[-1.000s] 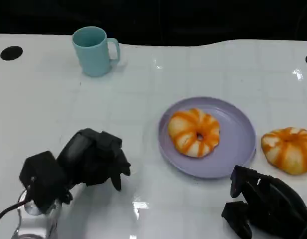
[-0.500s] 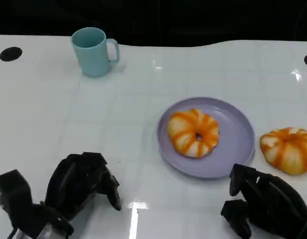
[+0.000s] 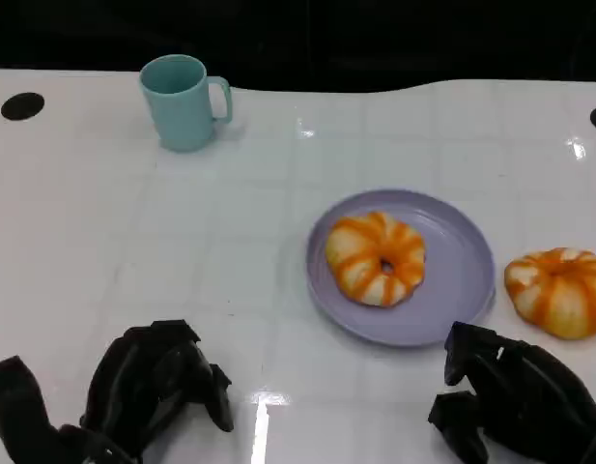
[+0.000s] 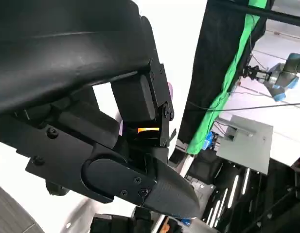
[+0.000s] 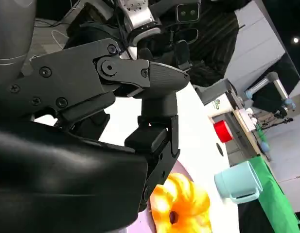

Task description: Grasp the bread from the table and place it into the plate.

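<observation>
One bread [image 3: 377, 257] lies in the plate [image 3: 468, 290]; another bread [image 3: 556, 292] sits by the table's [image 3: 278, 174] right edge. Both hands, left [image 3: 157, 385] and right [image 3: 505, 396], hover at the near edge, fingers curled, holding nothing.

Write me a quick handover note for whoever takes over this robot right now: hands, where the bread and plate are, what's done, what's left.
Left hand: low at the near left of the table, holding nothing.
Right hand: near right, empty, just in front of the plate's near edge.
Purple plate: centre right, with one orange-striped bread ring on it.
Second bread: on the table right of the plate, close to its rim, untouched.
Teal mug: far left, out of the way.
Done: one bread plated.
Left: probably grasp the second bread with the right hand and place it on the plate.
</observation>
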{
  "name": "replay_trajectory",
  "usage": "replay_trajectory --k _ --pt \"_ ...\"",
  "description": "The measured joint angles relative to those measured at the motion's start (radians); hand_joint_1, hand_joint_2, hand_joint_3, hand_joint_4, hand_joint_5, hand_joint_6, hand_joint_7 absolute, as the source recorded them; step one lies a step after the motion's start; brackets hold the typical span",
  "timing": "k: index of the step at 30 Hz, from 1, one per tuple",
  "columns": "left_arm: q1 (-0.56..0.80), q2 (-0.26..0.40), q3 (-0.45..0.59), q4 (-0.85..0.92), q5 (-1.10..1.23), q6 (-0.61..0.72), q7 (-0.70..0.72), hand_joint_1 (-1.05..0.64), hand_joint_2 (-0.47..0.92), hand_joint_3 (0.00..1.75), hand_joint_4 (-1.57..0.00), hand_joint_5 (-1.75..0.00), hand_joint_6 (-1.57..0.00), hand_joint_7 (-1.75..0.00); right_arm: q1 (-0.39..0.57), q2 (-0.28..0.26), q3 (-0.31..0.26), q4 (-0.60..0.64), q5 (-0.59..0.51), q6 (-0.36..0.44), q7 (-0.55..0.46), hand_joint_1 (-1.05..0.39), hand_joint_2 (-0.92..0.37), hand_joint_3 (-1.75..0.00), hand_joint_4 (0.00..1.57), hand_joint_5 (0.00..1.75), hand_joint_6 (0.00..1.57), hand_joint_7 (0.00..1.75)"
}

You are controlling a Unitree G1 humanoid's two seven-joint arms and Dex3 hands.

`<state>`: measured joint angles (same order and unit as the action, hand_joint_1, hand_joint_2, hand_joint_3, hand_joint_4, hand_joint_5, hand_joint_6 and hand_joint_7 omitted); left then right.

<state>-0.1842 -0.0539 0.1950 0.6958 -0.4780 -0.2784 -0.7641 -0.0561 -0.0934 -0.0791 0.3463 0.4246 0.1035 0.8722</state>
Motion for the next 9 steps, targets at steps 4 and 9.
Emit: replay_trajectory --k 4,9 --pt "0.001 -0.001 0.0 -0.009 0.009 0.001 0.001 -1.05 0.67 0.0 -1.57 -1.01 -1.57 -0.88 0.0 0.0 0.0 0.003 0.0 -0.007 0.001 -0.56 -0.91 -0.54 1.15 1.75 0.96 1.75" --pt "-0.006 -0.001 0.009 0.023 0.009 -0.01 -0.01 -1.05 0.67 0.0 -1.57 -1.0 -1.57 -0.87 -0.001 0.0 -0.001 0.021 0.005 -0.014 0.005 -0.55 -0.87 -0.55 1.15 1.75 0.95 1.75"
